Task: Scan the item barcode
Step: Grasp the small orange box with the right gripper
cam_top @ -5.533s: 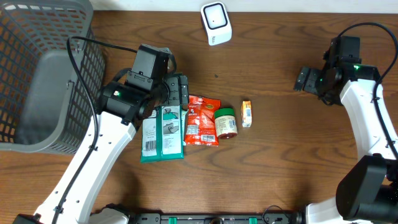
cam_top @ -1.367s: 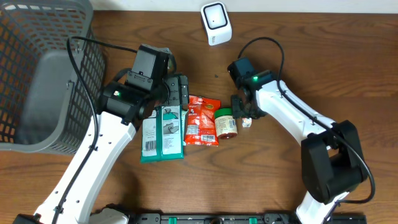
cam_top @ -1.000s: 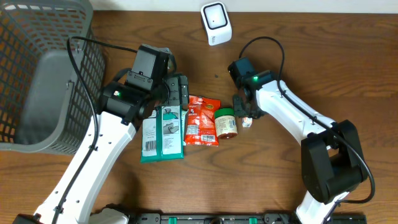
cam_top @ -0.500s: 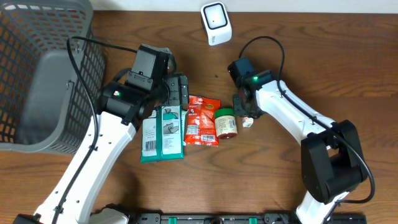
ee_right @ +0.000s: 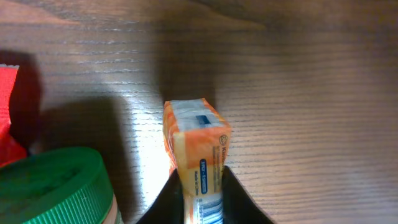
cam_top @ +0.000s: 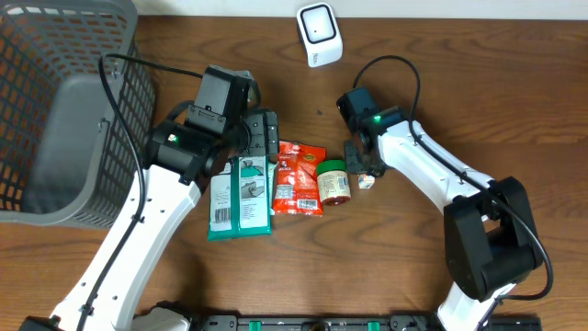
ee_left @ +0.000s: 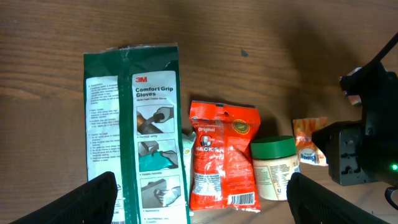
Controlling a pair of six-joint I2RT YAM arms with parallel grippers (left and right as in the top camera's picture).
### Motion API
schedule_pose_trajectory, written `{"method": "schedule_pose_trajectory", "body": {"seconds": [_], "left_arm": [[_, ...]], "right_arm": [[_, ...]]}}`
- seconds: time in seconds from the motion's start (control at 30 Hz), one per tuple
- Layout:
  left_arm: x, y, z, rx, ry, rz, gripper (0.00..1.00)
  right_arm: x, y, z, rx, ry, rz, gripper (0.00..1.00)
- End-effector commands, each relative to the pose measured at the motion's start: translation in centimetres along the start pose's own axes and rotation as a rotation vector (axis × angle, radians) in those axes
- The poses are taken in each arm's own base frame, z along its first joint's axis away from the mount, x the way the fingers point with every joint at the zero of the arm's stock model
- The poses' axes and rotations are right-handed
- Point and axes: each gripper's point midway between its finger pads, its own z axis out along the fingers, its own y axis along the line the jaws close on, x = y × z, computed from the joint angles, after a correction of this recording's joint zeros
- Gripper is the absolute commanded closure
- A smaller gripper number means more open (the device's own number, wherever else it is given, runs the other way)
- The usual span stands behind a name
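Note:
A small orange packet (ee_right: pixel 194 140) lies on the wooden table, and its barcode shows low down between the fingers. My right gripper (ee_right: pixel 200 180) is shut on it, one finger pressed against each long side. From overhead the right gripper (cam_top: pixel 365 168) covers most of the orange packet (cam_top: pixel 367 182), just right of the green-lidded jar (cam_top: pixel 333 179). The white scanner (cam_top: pixel 319 34) stands at the back of the table. My left gripper (ee_left: pixel 205 198) hangs wide open above the green glove pack (ee_left: pixel 134 124) and the red snack bag (ee_left: pixel 222 155), holding nothing.
A grey wire basket (cam_top: pixel 55 110) fills the far left corner. The glove pack (cam_top: pixel 241 198), the red bag (cam_top: pixel 299 177) and the jar lie in a row mid-table. The left wrist view also catches the right arm (ee_left: pixel 367 143) beside the jar (ee_left: pixel 273 165).
The right arm swung in from the far right down to the orange packet, and over the last second its fingers closed onto the packet's sides. The left arm has not moved.

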Motion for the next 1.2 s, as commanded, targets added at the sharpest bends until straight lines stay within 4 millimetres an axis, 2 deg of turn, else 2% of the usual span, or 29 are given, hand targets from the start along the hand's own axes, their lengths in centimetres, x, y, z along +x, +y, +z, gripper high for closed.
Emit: {"method": "schedule_pose_trajectory", "body": {"seconds": [0.0,0.13,0.27,0.4,0.5,0.63,0.77,1.0,1.17], "left_arm": [[-0.5,-0.2,-0.3,0.006,-0.010,0.020,0.13],[-0.5,-0.2,-0.3,0.005,-0.010,0.020,0.13],[-0.5,-0.2,-0.3,0.006,-0.010,0.020,0.13],[-0.5,-0.2,-0.3,0.006,-0.010,0.021,0.13],[-0.5,-0.2,-0.3,0.006,-0.010,0.020,0.13],[-0.5,-0.2,-0.3,0.006,-0.010,0.020,0.13],[-0.5,-0.2,-0.3,0.006,-0.010,0.021,0.13],[-0.5,-0.2,-0.3,0.006,-0.010,0.020,0.13],[-0.5,-0.2,-0.3,0.006,-0.010,0.020,0.12]], "right_arm": [[0.1,-1.7,0.2,0.081,-0.004,-0.010,0.99],[-0.8,-3.9,-0.5,0.183,-0.046,0.003,0.96],[-1.6,-5.4,-0.5,0.228,-0.070,0.027,0.90],[-2.3,-7.2,-0.5,0.273,-0.090,0.063,0.88],[-2.8,-6.9,-0.1,0.227,-0.104,0.128,0.88],[-3.0,-4.7,0.5,0.114,-0.092,0.132,0.89],[-2.9,-3.1,0.7,0.031,-0.078,0.130,0.83],[-2.9,-2.8,0.7,0.015,-0.073,0.130,0.81],[-2.9,-2.7,0.7,0.010,-0.071,0.130,0.70]]}}
